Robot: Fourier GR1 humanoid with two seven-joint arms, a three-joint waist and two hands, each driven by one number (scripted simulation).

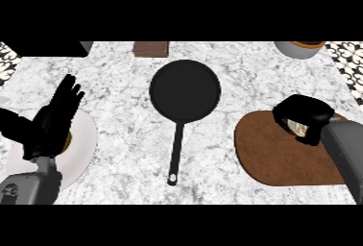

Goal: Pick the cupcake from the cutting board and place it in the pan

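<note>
The right robot hand is curled round the cupcake above the board, right of the pan (nothing in it yet). The grasp looks made; carrying and placing remain. The left robot hand rests released, left of the pan.

Left hand open, fingers straight and raised, right hand with fingers curled round cupcake

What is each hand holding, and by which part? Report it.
The right hand is curled over the top of the cupcake, above the cutting board; the left hand, open, holds nothing.
</note>
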